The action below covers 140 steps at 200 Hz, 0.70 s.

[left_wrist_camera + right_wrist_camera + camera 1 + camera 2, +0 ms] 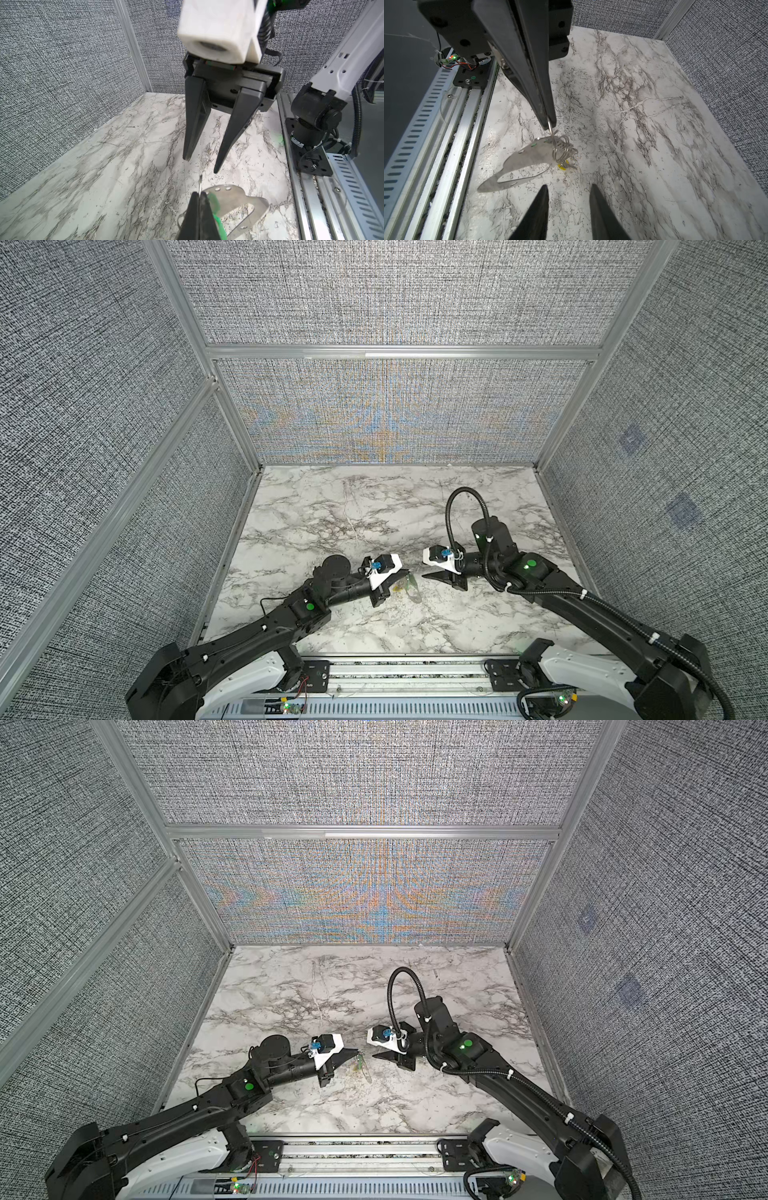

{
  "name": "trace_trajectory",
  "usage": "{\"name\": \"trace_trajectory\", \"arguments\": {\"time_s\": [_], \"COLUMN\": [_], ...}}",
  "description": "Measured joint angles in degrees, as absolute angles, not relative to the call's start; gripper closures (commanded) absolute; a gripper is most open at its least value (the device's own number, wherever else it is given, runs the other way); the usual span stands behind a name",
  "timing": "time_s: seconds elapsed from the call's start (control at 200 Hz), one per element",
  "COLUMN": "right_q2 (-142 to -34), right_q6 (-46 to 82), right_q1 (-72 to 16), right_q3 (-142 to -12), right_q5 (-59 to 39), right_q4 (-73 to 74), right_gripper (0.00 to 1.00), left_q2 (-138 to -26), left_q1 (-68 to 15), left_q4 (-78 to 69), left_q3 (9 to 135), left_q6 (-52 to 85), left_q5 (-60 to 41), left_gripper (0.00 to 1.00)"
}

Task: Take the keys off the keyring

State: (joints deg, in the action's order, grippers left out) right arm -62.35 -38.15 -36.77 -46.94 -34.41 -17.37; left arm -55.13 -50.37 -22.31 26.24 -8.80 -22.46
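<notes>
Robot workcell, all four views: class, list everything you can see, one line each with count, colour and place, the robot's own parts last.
keyring: one, grey metal, hanging from a wire ring pinched in the left gripper.
wire rings: several, silver, bunched along the keyring's edge.
green-tagged key: one, green, beside the left gripper's tips, against the keyring.
yellow-tagged key: one, yellow, below the wire rings.
tabletop: one, white-grey marble, beneath the keyring.
walls: three, grey woven, around the tabletop.
rail: one, silver, along the tabletop's front edge.
left gripper: one, black, shut on the keyring's wire ring.
right gripper: one, black, open and empty, facing the keyring.
</notes>
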Motion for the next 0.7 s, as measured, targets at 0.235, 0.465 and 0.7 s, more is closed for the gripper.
{"name": "trace_trajectory", "arguments": {"time_s": [0.235,0.465,0.7], "right_q2": [-61.0,-59.3,-58.5], "right_q6": [-36.5,-34.6,-33.9], "right_q1": [-37.4,-38.4,-39.4], "right_q3": [-46.7,-46.6,-46.3], "right_q5": [-33.3,-30.8,-27.5], "right_q4": [-17.1,-16.1,-14.3], "right_gripper": [0.65,0.65,0.66], "left_q2": [-57.1,-57.7,-57.9], "left_q1": [-50.4,-50.4,-50.4], "left_q4": [-17.5,-10.8,-6.8], "left_q3": [30.7,34.9,37.1], "left_q6": [-9.2,-9.4,-10.5], "left_q5": [-21.2,-19.5,-20.2], "left_gripper": [1.0,1.0,1.0]}}
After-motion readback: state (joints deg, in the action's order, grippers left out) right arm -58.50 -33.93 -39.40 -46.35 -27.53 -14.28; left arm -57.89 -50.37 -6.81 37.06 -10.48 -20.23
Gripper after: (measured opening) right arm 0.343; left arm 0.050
